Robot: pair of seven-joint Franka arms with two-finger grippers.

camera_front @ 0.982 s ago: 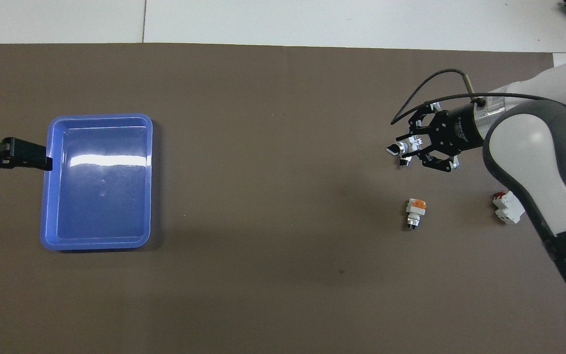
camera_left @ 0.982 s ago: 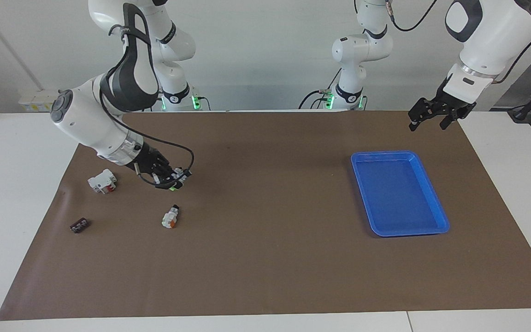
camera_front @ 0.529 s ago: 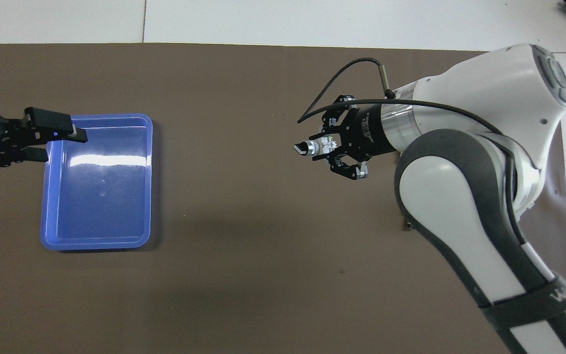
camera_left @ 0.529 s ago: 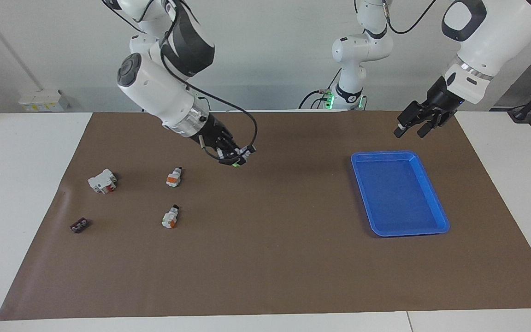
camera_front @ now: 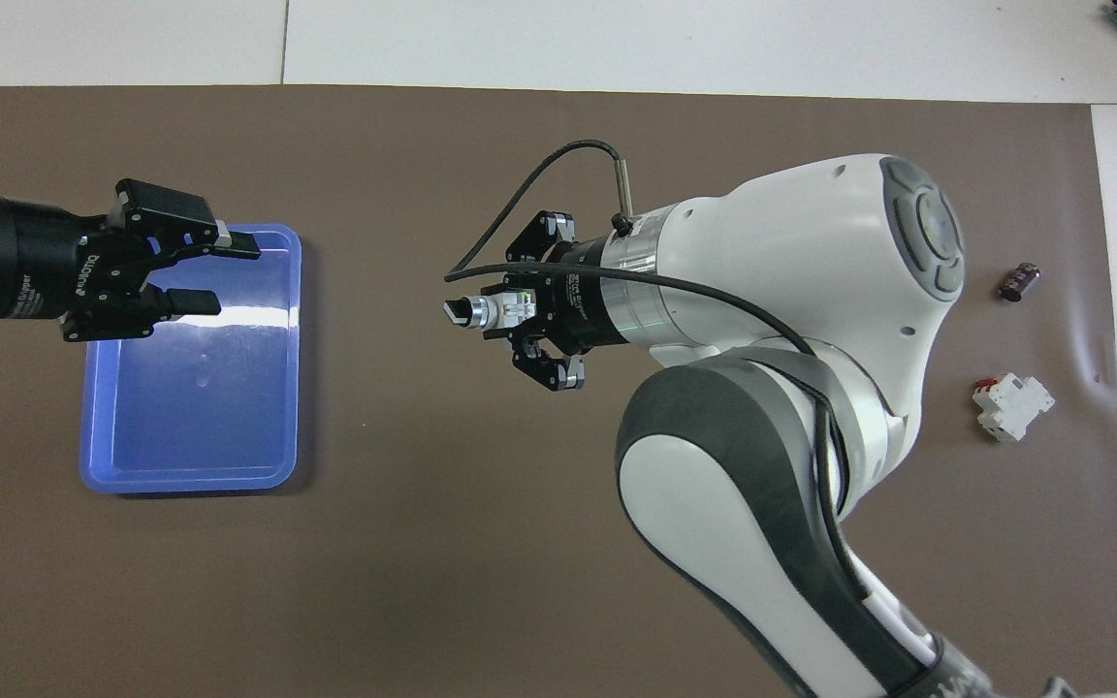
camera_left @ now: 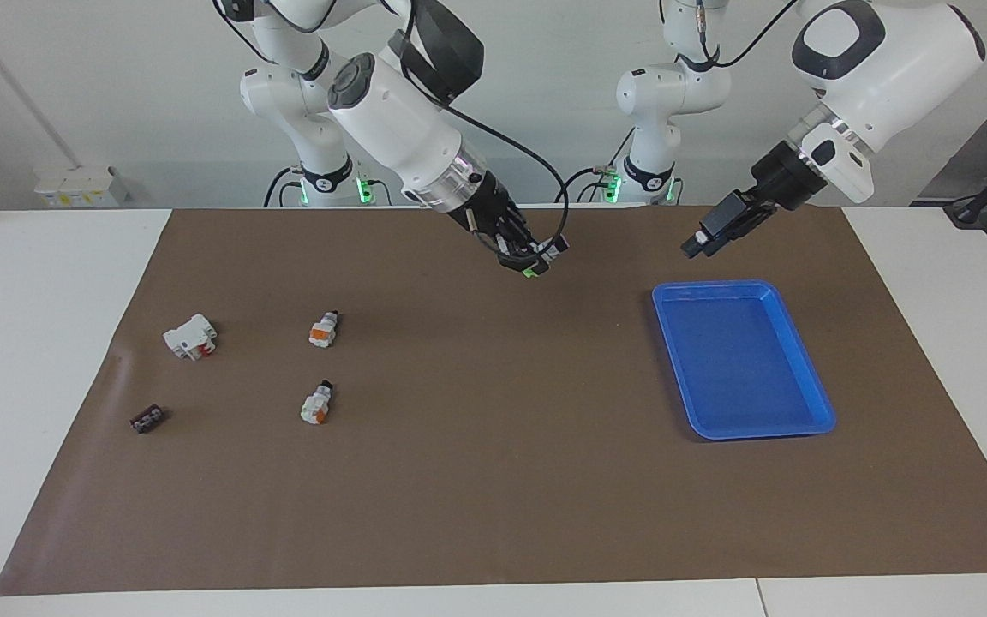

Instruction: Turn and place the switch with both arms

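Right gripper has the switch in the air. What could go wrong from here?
Little of the switch sticks out of the right gripper, so the open left gripper may grab poorly at handover. The switch hangs over bare mat, not the blue tray: a slip lands there.

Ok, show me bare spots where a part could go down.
Bare: the brown mat between the two loose switches and the blue tray, and the tray's own floor. Crowded: the right arm's end, with those switches, white block and black block. The right gripper, holding a switch, is over the mat's middle; the left gripper up by the tray's rim.
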